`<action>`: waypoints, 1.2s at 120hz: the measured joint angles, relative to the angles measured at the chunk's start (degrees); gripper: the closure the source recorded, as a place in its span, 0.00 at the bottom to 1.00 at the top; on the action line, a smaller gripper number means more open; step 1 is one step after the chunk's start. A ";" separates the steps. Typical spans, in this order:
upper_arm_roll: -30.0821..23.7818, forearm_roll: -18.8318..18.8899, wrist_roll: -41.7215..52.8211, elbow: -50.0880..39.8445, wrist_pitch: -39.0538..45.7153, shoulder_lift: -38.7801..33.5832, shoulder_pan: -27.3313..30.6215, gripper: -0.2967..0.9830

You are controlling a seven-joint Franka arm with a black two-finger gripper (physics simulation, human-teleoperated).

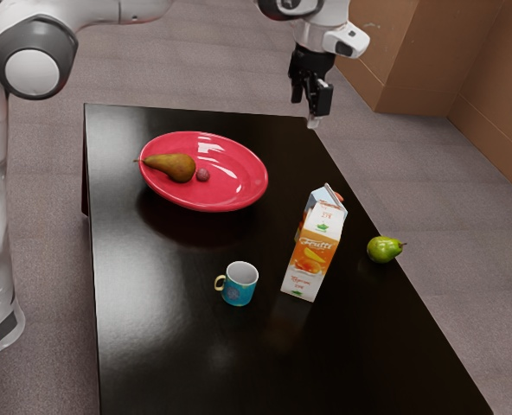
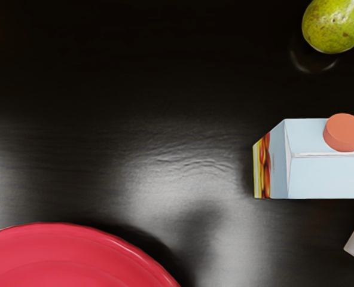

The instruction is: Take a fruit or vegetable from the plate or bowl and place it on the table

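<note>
My gripper (image 1: 308,102) hangs open above the table's far right corner in the exterior view, holding nothing. It is well away from the red plate (image 1: 230,190), which holds a brown pear (image 1: 176,167) lying on its side and a small reddish round fruit (image 1: 203,175) beside it. A green pear (image 1: 383,250) rests on the black table (image 1: 169,346) near its edge, past the cartons. In the wrist view are part of the red plate (image 2: 75,257) and the green pear (image 2: 333,25).
An orange-and-white juice carton (image 1: 310,259) stands between the mug and the green pear. Close behind it is another carton (image 2: 320,173) with an orange cap (image 2: 344,133). The teal mug (image 1: 240,285) stands toward the exterior view's near side.
</note>
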 joint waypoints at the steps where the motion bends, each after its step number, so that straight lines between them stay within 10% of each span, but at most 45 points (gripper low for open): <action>1: 0.00 0.00 0.00 0.00 0.00 0.03 0.00 0.23; 96: 0.25 0.24 8.26 -0.41 -5.72 -0.90 0.53 0.23; 144: 5.23 1.47 20.11 -26.13 -2.90 -16.32 0.80 0.23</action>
